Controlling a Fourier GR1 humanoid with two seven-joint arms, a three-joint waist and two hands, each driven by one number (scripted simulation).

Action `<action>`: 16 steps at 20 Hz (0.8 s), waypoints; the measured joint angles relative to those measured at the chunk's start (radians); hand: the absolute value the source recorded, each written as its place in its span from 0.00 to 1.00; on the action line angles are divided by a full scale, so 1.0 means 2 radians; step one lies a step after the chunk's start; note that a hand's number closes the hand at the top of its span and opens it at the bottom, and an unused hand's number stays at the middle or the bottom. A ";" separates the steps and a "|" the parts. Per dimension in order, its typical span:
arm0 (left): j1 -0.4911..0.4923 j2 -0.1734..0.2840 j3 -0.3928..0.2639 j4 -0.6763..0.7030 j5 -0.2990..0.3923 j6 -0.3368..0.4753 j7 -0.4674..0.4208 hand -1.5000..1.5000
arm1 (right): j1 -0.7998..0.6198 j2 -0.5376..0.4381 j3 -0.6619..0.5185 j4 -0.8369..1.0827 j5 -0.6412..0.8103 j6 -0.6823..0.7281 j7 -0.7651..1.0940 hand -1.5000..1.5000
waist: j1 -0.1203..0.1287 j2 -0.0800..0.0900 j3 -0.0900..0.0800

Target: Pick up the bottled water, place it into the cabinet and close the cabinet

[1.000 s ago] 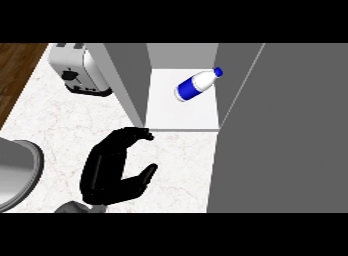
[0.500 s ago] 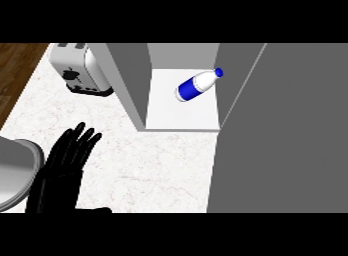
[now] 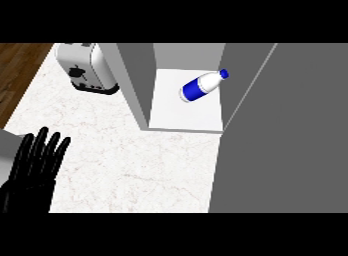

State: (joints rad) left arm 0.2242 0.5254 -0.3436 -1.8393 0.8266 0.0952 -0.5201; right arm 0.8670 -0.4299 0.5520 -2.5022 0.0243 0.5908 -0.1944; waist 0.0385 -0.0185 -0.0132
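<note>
While the bottled water (image 3: 202, 87) lies inside the cabinet (image 3: 186, 119), our left hand (image 3: 34, 167) rests open-fingered; swinging the door (image 3: 295, 130) could nudge it.

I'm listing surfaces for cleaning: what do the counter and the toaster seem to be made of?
Counter: looks like polished marble or similar stone, white with faint grey veins. Toaster: apparently brushed or polished metal, silvery-grey with soft highlights, plus dark trim that may be plastic.
</note>
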 measured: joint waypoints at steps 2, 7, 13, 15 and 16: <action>0.012 0.012 0.010 -0.006 0.008 -0.012 -0.001 0.00 | -0.002 0.004 0.011 0.001 0.000 -0.014 0.008 1.00 | 0.004 0.001 0.000; 0.035 0.037 0.033 -0.017 0.025 -0.042 -0.001 0.00 | -0.009 0.022 0.032 0.004 -0.001 -0.049 0.029 1.00 | 0.015 0.006 0.000; 0.049 0.063 0.054 -0.025 0.044 -0.080 0.002 0.00 | -0.034 0.027 0.043 0.006 -0.005 -0.062 0.051 1.00 | 0.037 0.012 -0.001; 0.053 0.070 0.060 -0.024 0.049 -0.092 0.002 0.00 | -0.047 0.026 0.043 0.006 -0.007 -0.063 0.058 1.00 | 0.044 0.014 -0.001; 0.055 0.073 0.063 -0.023 0.051 -0.097 0.002 0.00 | -0.052 0.025 0.043 0.006 -0.008 -0.063 0.061 1.00 | 0.048 0.016 -0.001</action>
State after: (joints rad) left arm 0.3338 0.6716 -0.2182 -1.8859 0.9291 -0.0982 -0.5162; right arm 0.7635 -0.3789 0.6380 -2.4897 0.0092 0.4644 -0.0716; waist 0.1345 0.0126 -0.0159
